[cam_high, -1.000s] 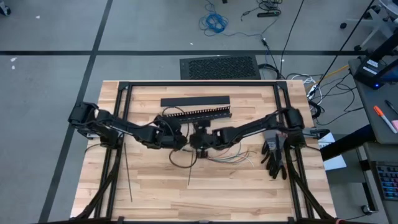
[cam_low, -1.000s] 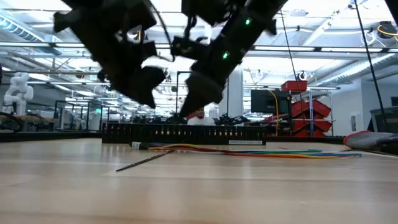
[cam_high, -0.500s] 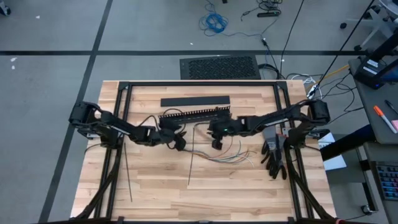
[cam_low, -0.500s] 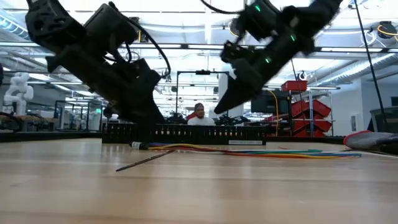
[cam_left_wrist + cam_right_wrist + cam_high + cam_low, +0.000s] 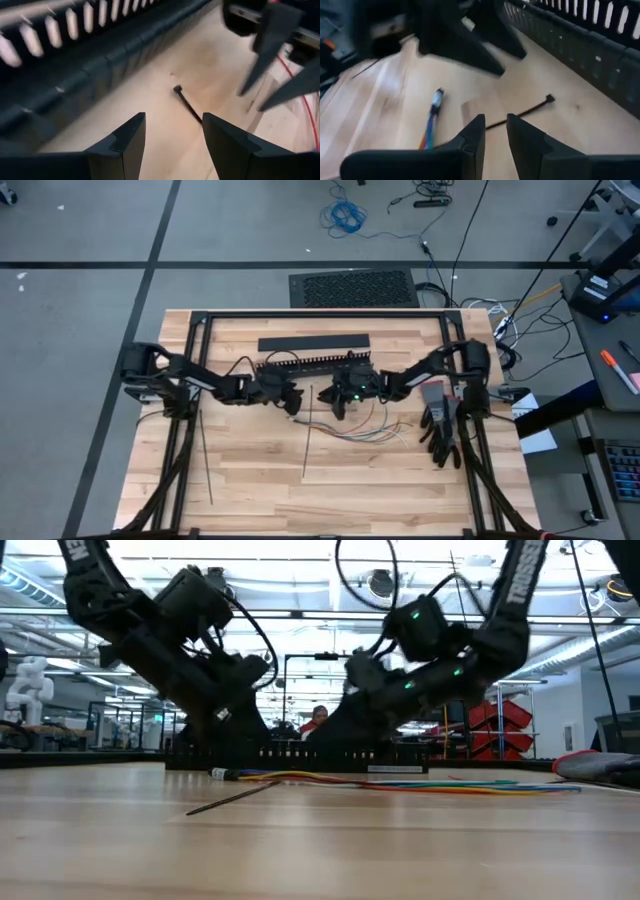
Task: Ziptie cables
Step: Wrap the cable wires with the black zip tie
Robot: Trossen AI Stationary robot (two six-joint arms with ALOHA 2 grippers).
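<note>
Dark left gripper (image 5: 172,135) fingers stand apart and right gripper (image 5: 495,132) fingers nearly together, both empty beside the slotted duct (image 5: 318,363), over a thin, springy ziptie (image 5: 520,116) on the bench (image 5: 260,480), best pinched near its head, cables (image 5: 365,430) nearby.

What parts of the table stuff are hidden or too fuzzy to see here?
- High view: the cables are too thin to count.
- Low view: the slotted duct hides the table behind it.
- Left wrist view: the ziptie runs behind the left gripper, so its length is hidden.
- Right wrist view: the other arm is blurred.
</note>
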